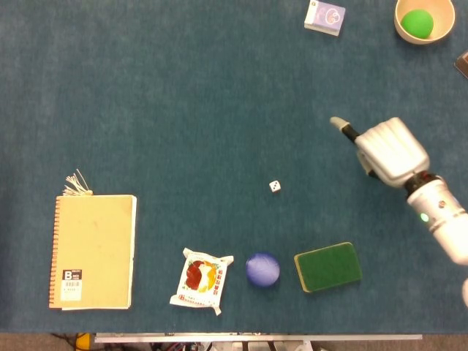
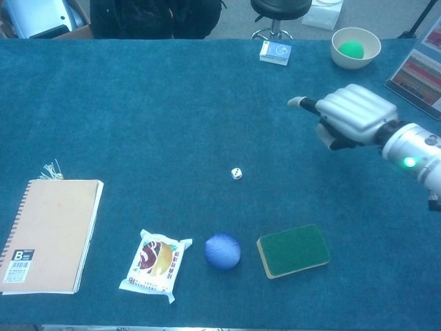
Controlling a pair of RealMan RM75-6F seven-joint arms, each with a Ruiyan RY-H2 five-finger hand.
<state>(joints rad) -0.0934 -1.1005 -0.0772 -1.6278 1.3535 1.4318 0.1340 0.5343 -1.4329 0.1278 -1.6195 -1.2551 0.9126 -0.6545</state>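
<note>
Head view: right hand (image 1: 390, 150) above blue cloth, fingers curled, index finger out, holding nothing, white die (image 1: 275, 187) lying left and below it with open cloth between, notebook (image 1: 95, 251) label reading "B"; chest view: green sponge (image 2: 293, 249) near front edge, left hand unseen.

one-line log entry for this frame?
right robot hand: above table, fingers curled, holding nothing | nearest: die, sponge | left robot hand: not in view | ball, snack pack, notebook: untouched
</note>
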